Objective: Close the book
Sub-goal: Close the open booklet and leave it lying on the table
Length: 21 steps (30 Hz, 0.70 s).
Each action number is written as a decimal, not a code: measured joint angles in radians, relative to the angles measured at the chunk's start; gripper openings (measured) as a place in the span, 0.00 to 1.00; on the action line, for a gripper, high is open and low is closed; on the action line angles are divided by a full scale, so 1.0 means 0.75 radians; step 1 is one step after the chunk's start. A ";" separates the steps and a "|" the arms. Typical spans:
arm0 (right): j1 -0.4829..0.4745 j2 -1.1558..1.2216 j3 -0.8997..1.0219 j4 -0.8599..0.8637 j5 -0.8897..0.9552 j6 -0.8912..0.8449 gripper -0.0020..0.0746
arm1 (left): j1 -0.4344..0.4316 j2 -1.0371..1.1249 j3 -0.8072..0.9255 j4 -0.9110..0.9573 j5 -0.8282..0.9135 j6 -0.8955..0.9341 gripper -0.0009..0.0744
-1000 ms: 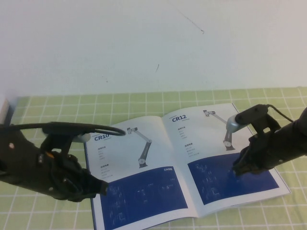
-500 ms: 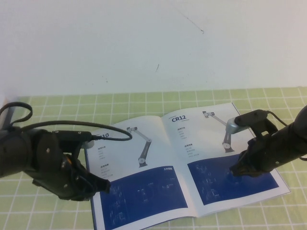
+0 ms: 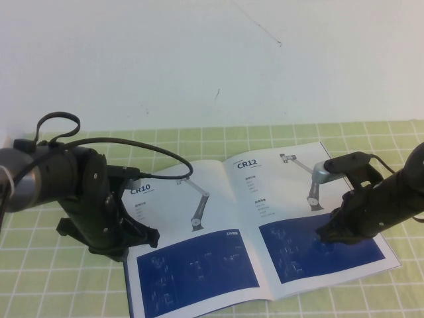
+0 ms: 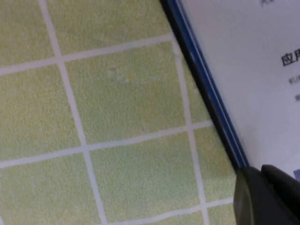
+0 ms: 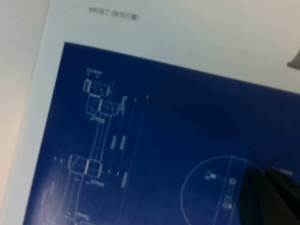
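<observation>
Left gripper, lower left of the high view: jaws together, tip at the left edge of the book. Book lies open and flat, lower centre, on the green gridded mat. Right gripper, right of centre: jaws together, tip touching the right-hand page's blue panel.

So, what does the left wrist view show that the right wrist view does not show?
Only the left wrist view: the green checked mat and the book's dark blue outer edge, with the left gripper at that edge. Only the right wrist view: the blue drawing panel, with the right gripper over it. Both: white page with print, and a dark gripper tip.
</observation>
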 joint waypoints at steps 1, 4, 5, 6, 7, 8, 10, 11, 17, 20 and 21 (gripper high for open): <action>0.000 0.000 0.000 -0.008 0.000 0.010 0.02 | 0.000 0.005 0.000 0.005 0.000 -0.008 0.01; 0.001 0.000 0.010 -0.010 -0.017 0.022 0.02 | 0.000 0.024 0.000 0.015 0.000 -0.032 0.01; 0.003 0.000 0.020 -0.010 -0.027 0.022 0.02 | 0.000 0.035 0.000 0.018 0.000 -0.038 0.01; 0.006 -0.002 0.030 -0.010 -0.040 0.022 0.02 | 0.000 0.046 0.000 0.021 0.000 -0.041 0.01; 0.009 -0.008 0.038 -0.010 -0.055 0.022 0.02 | 0.000 0.052 -0.007 0.023 0.003 -0.046 0.01; 0.009 -0.007 0.045 -0.010 -0.065 0.022 0.02 | 0.000 0.055 -0.013 0.023 0.006 -0.045 0.01; 0.009 -0.010 0.058 -0.010 -0.080 0.022 0.02 | 0.000 0.064 -0.022 0.028 0.022 -0.046 0.01; 0.009 -0.010 0.060 -0.010 -0.082 0.022 0.02 | 0.000 0.066 -0.025 0.032 0.025 -0.049 0.01; 0.010 -0.013 0.070 -0.007 -0.091 0.022 0.02 | -0.005 0.069 -0.031 0.099 0.053 -0.136 0.01; 0.010 -0.013 0.070 -0.007 -0.093 0.022 0.02 | -0.005 0.072 -0.033 0.120 0.063 -0.166 0.01; 0.010 -0.013 0.070 -0.007 -0.093 0.022 0.02 | -0.005 0.072 -0.033 0.123 0.067 -0.170 0.01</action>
